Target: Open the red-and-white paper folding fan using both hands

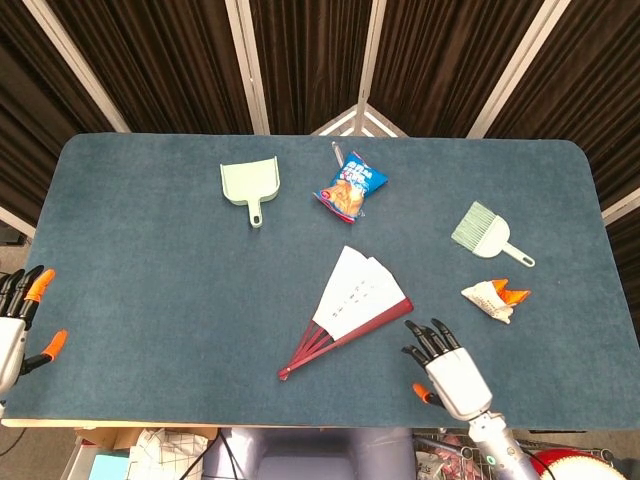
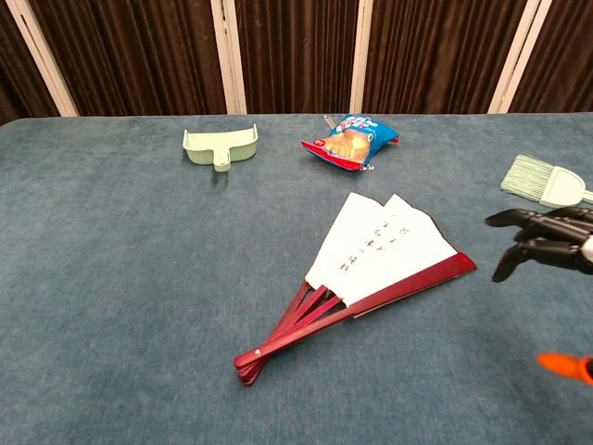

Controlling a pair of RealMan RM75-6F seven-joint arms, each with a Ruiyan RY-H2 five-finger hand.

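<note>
The red-and-white paper fan point(image 1: 345, 311) point(image 2: 366, 269) lies partly spread on the blue table, its red pivot end pointing toward the near edge. My right hand point(image 1: 448, 372) point(image 2: 547, 250) hovers just right of the fan's red outer rib, fingers apart, holding nothing and not touching the fan. At the table's near left edge sits my left hand point(image 1: 18, 325), fingers spread and empty, far from the fan. The chest view does not show the left hand.
A pale green dustpan point(image 1: 250, 186) and a blue snack bag point(image 1: 350, 188) lie at the back. A green hand brush point(image 1: 487, 232) and a crumpled orange-and-white wrapper point(image 1: 495, 298) lie to the right of the fan.
</note>
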